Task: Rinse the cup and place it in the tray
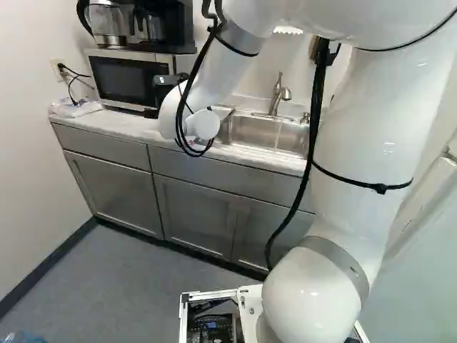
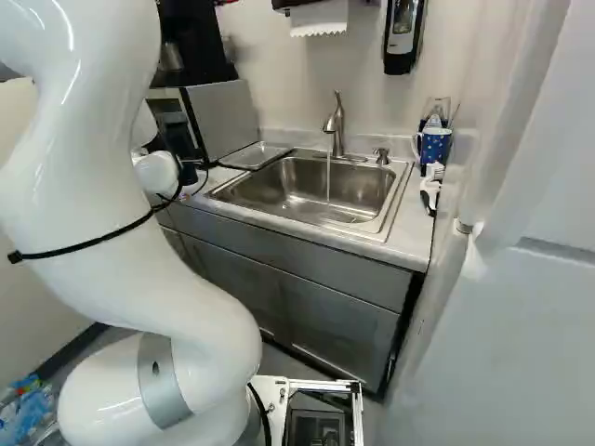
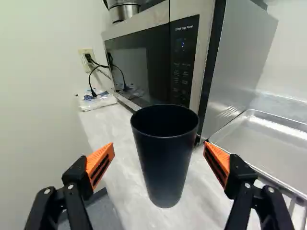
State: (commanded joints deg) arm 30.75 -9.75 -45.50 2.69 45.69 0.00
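along the wall, the pale bench (image 2: 409, 228) runs over grey cabinets (image 2: 339, 325), with a grey floor below. a microwave (image 3: 148, 57) stands on it, carrying a coffee maker (image 1: 107, 21); a plastic packet (image 3: 97, 100) lies near the wall outlet (image 3: 87, 58). set into the bench is a steel sink (image 2: 307, 186), into which a thin stream of water (image 2: 328, 177) falls from the faucet (image 2: 336, 125). a blue mug (image 2: 434, 144) is seen beyond the sink, at the right of the right base view.

the dark cup (image 3: 165, 158) stands upright on the bench, mouth upward, in front of the microwave's control side. the claw (image 1: 167, 87) is wide, its orange pads (image 3: 100, 163) apart; the wrist view shows the cup centred in the gap, with bench visible on both sides of it and neither pad touching it. how deep the cup sits between the fingers cannot be told.

one finger appears across the bench's front edge, the other towards the near rim of the metal tray (image 3: 268, 136). this tray lies between microwave and sink, beside the microwave's side panel. the microwave bounds the space behind the cup.
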